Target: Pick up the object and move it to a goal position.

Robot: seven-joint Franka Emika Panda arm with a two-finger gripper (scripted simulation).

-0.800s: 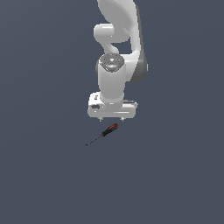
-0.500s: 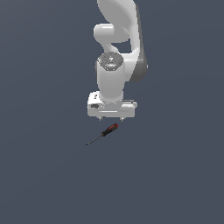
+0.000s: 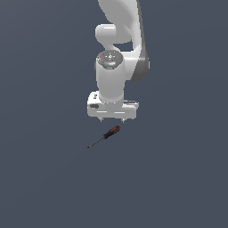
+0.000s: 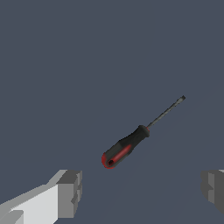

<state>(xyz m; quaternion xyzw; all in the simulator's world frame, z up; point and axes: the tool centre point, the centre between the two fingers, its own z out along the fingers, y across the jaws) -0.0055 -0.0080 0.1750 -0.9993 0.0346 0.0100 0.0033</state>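
Observation:
The screwdriver point(image 3: 110, 133) lies flat on the dark floor, its red-and-black handle toward the exterior view's right and its slim dark shaft pointing down-left. My gripper point(image 3: 112, 120) hangs just above and behind the handle end, apart from it. In the wrist view the screwdriver point(image 4: 127, 148) lies between and ahead of my two grey fingertips point(image 4: 70, 192), which stand wide apart. The gripper is open and empty.
The white arm point(image 3: 118, 53) rises above the gripper toward the top of the exterior view. The floor point(image 3: 178, 178) is a plain dark grey surface with nothing else on it.
The gripper has shifted slightly, staying at about the same height above the screwdriver. The screwdriver has not moved.

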